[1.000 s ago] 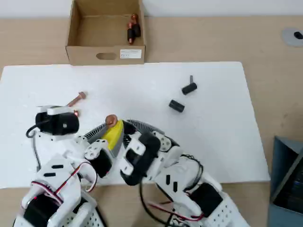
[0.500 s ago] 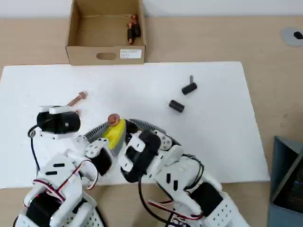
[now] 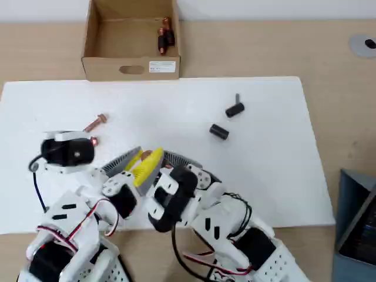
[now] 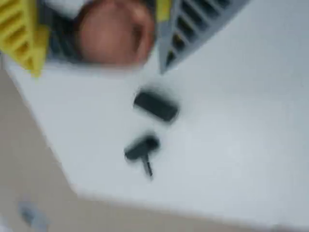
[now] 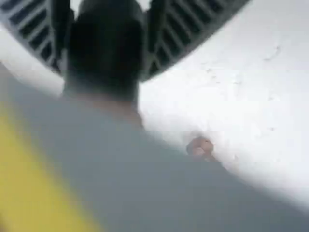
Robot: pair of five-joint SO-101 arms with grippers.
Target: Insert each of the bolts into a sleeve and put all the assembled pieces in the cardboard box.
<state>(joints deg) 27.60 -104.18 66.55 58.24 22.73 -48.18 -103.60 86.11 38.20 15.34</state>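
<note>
Copper bolt [image 4: 116,34], clamped in left gripper [image 4: 99,58], has tipped toward the sleeve [image 5: 104,43] clamped in right gripper [image 5: 104,72]; insertion appears underway.

A white mat [image 3: 264,176] on the wooden table [image 3: 329,53] carries a black sleeve [image 3: 234,110], a second sleeve [image 3: 219,131] and a copper bolt [image 3: 96,123].

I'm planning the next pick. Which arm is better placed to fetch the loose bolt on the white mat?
Left, probably: the loose bolt lies on the left side of the mat, near that arm. But the left claw is shut on another bolt, which must be dealt with first.
</note>
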